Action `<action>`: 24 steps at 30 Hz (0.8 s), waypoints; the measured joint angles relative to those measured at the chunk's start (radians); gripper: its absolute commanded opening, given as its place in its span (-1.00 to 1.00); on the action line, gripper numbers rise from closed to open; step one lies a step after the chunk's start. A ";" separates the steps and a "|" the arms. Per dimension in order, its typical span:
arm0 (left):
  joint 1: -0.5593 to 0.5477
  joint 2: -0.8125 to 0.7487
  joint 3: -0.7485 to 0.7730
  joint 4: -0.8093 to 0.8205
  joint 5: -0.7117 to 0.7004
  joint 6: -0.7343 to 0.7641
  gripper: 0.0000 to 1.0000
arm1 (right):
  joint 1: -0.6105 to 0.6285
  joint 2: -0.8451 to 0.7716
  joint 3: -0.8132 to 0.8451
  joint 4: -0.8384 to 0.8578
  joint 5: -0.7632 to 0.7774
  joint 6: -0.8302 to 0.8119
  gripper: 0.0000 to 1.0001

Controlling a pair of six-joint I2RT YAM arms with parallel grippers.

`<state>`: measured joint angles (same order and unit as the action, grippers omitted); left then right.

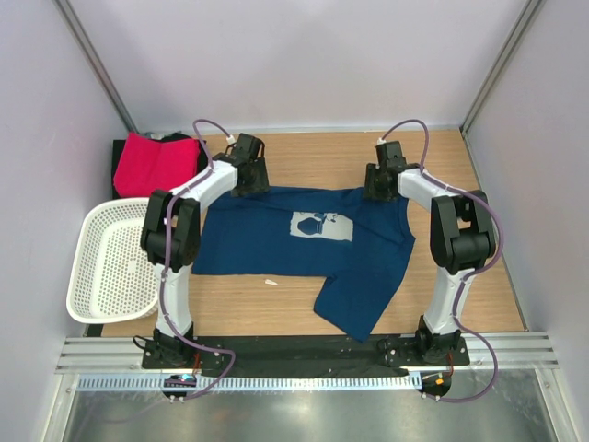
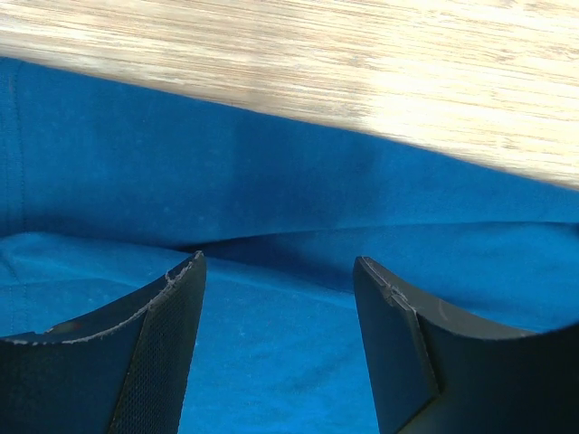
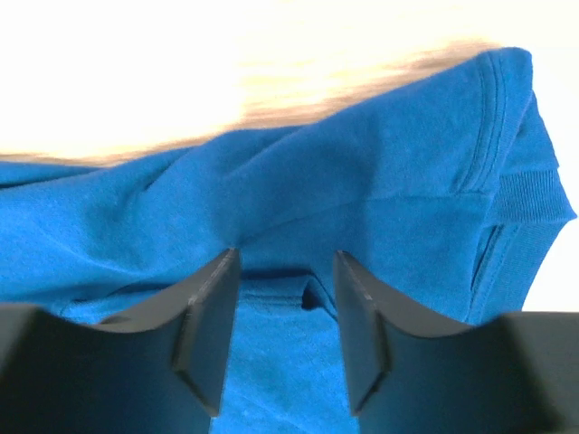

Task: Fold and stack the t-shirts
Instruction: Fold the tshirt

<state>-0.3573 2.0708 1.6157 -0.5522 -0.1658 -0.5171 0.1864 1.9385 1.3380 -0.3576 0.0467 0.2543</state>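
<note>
The navy blue t-shirt with a white chest print lies spread on the wooden table, one side trailing toward the front right. My left gripper is at its far left edge, open, fingers low over the blue cloth. My right gripper is at its far right edge, open, fingers astride a fold of the cloth near the ribbed collar. The pink-red t-shirt lies folded at the far left on a black t-shirt that barely shows.
A white perforated basket stands at the left edge of the table. A small white scrap lies on the wood in front of the shirt. Metal rails run along the near edge.
</note>
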 measured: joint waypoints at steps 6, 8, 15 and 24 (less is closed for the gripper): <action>0.000 0.000 0.000 -0.002 -0.009 0.000 0.36 | 0.001 -0.002 -0.012 -0.019 -0.004 0.012 -0.04; 0.000 0.000 0.000 -0.003 -0.009 0.000 0.36 | 0.002 -0.002 -0.024 -0.023 -0.004 0.016 -0.17; 0.000 0.000 0.000 -0.007 -0.010 0.000 0.36 | 0.007 -0.014 -0.047 -0.045 -0.013 0.033 -0.93; 0.000 -0.002 -0.005 -0.008 -0.026 0.000 0.36 | 0.061 -0.228 -0.065 -0.105 -0.051 0.061 -0.92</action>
<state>-0.3569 2.0689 1.6112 -0.5602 -0.1917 -0.5167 0.2470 1.7103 1.2728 -0.4629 -0.0040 0.3149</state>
